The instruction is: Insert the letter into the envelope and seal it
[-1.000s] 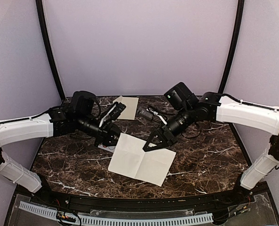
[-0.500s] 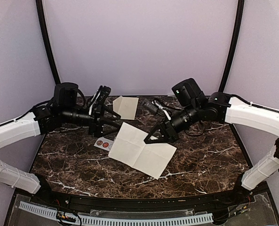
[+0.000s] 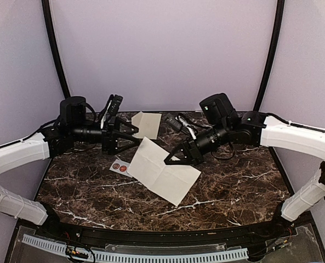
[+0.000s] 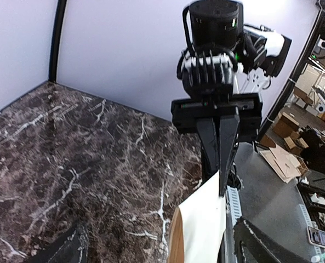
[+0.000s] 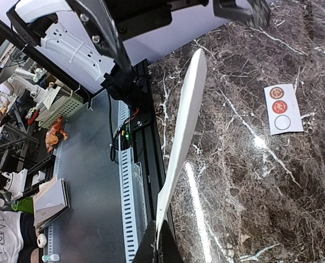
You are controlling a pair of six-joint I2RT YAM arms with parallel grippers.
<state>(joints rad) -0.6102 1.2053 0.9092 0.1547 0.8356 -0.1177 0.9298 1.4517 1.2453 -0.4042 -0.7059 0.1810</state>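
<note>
Dark brown marble tabletop (image 3: pixel 244 186): white veining. Cream rectangular paper letter (image 3: pixel 162 172): tan reverse face. Small paper envelope (image 3: pixel 147 124): plain cream. White rectangular sticker strip (image 3: pixel 119 166): two red-orange round seals, one white circle.

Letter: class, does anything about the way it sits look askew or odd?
Yes. The letter is not lying flat: the right gripper, shut on one edge, holds it up tilted, with fold creases showing across the sheet.
</note>
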